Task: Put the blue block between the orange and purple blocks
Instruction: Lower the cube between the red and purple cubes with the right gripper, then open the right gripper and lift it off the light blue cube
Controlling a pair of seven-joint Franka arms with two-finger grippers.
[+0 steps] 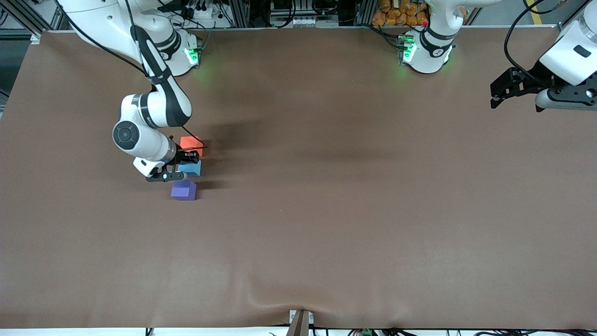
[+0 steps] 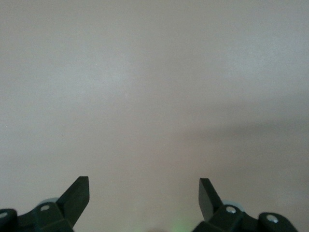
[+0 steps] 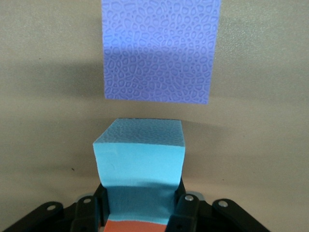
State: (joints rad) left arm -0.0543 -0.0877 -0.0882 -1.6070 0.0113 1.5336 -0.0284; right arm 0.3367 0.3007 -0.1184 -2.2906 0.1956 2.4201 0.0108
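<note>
The blue block (image 1: 193, 168) sits in line between the orange block (image 1: 190, 141) and the purple block (image 1: 183, 190), toward the right arm's end of the table. My right gripper (image 1: 185, 167) is shut on the blue block, low at the table. In the right wrist view the fingers (image 3: 186, 208) pinch the blue block (image 3: 140, 154), with the purple block (image 3: 161, 53) a small gap ahead and the orange block (image 3: 137, 227) just at the gripper's base. My left gripper (image 1: 495, 95) is open and empty, waiting in the air at the left arm's end; it shows open in the left wrist view (image 2: 145, 193).
The brown table cover (image 1: 326, 210) has a small ripple at its edge nearest the front camera. The arm bases (image 1: 424, 51) stand along the edge farthest from that camera.
</note>
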